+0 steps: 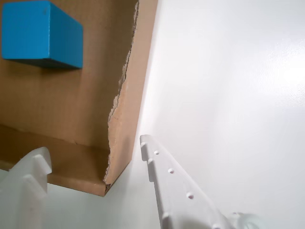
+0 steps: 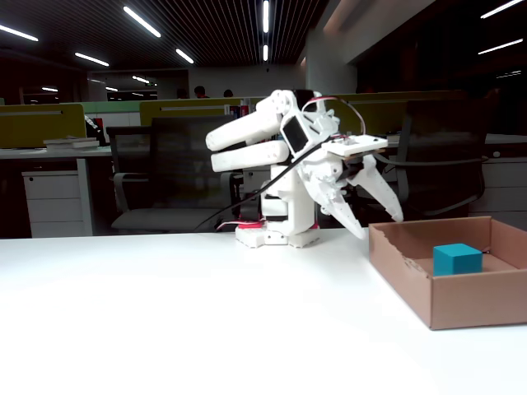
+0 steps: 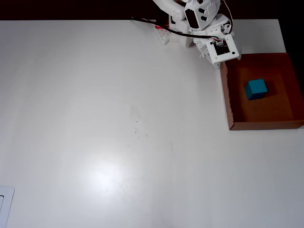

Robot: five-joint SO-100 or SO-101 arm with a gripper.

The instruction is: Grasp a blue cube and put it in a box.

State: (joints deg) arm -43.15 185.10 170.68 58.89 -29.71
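The jaws stood wide apart and empty, nothing between them. In the wrist view the gripper (image 1: 95, 152) filled the bottom of the frame, one white finger at the lower left corner and the other slanting in from the lower right, with the corner of the box (image 1: 71, 119) showing in the gap between them. The box's ragged torn edge ran down the middle of that frame, brown cardboard to the left and bare white table (image 1: 228, 86) to the right.

The blue cube (image 1: 40, 33) sat in the upper left of the wrist view, flat on the box floor, well clear of both fingers.

From the fixed view, the gripper (image 2: 380, 227) hung right of centre with its tips pointing down, just above the box's (image 2: 461, 300) far left corner and not touching it. The blue cube (image 2: 457, 259) rested inside, apart from the walls.

The overhead view had the arm (image 3: 199, 23) at the top of the frame, its wrist reaching to the box's (image 3: 230, 95) upper left corner at the right edge. The blue cube (image 3: 256, 89) lay near the middle of the box floor, turned slightly askew. The table (image 3: 118, 133) filled the rest.
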